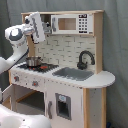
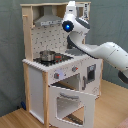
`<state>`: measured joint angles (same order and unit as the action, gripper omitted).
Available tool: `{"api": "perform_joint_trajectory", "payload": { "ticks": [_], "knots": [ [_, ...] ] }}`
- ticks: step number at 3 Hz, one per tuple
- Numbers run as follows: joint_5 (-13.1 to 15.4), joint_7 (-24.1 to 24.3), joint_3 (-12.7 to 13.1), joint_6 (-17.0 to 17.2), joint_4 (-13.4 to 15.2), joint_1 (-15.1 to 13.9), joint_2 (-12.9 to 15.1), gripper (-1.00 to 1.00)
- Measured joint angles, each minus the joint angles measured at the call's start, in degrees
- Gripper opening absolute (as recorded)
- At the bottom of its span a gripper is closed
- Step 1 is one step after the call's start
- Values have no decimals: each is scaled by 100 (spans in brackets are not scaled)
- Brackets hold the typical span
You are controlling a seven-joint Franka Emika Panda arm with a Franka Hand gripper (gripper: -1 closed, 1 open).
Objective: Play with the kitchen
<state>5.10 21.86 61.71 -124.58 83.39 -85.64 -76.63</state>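
Observation:
The kitchen [image 1: 75,95] is a white and light-wood toy unit, seen in both exterior views. It has a microwave [image 1: 70,24], a black faucet [image 1: 85,59], a sink [image 1: 74,74] and a metal pot [image 1: 33,61] on the stovetop. In the second exterior view the grey range hood [image 2: 47,20] shows above the pot [image 2: 47,55], and the oven door [image 2: 70,102] hangs open. My gripper [image 1: 43,27] is high up beside the hood, left of the microwave and well above the pot. In the second exterior view the gripper [image 2: 70,8] points about level, with a blue light on the wrist below it.
The white arm [image 2: 105,52] reaches in across the counter from the second exterior view's right. A grey curtain [image 2: 10,55] hangs behind the kitchen. The floor [image 2: 20,119] is wood. A white rounded shape [image 1: 20,119] fills the first exterior view's lower left corner.

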Motion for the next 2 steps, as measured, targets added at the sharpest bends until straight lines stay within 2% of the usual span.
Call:
{"api": "perform_joint_trajectory", "payload": {
  "ticks": [1,2],
  "knots": [
    [0,-298,172,0,-352,-192,276,-100],
    [7,-687,182,174,-536,-426,539,-100]
  ]
}}
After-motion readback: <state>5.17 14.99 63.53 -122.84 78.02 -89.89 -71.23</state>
